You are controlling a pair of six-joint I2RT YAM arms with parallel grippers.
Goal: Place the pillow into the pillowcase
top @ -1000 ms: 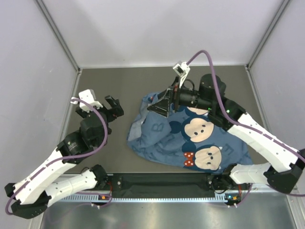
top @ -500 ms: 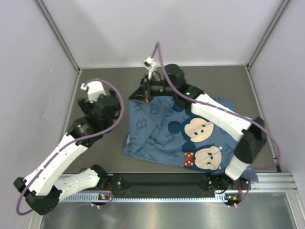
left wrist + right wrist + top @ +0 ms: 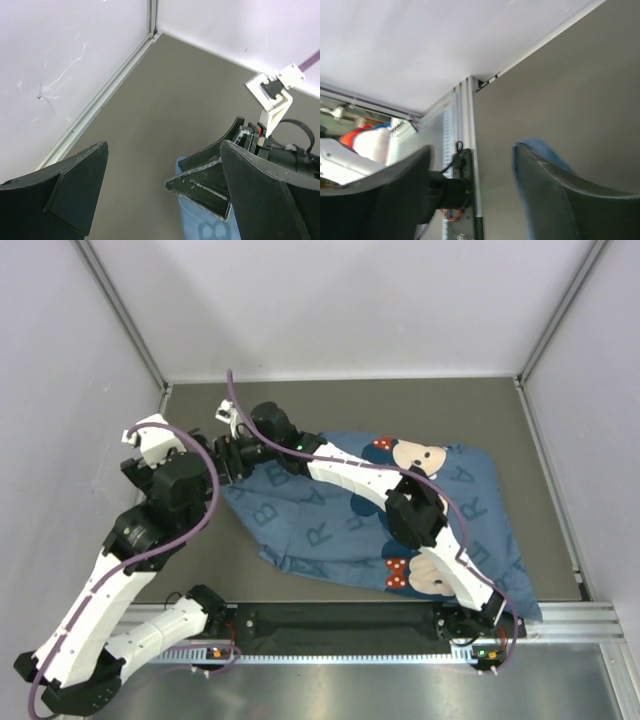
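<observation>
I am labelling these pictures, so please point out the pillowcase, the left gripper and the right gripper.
pillowcase (image 3: 300, 515), top external view, on the blue lettered cloth of its left half.
left gripper (image 3: 164, 150), left wrist view, midway between its open fingertips.
right gripper (image 3: 472, 150), right wrist view, midway between its open fingertips.

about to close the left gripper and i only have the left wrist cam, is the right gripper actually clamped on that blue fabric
observer: No. In the right wrist view the right gripper is open, bare table between its fingertips; the pillowcase shows just beside one tip.
operator: ok and where's the pillow
observer: No cream pillow shows in any view. The top view has the pillowcase spread over most of the table, down to its near right corner; whether the pillow is inside, I cannot tell.
</observation>
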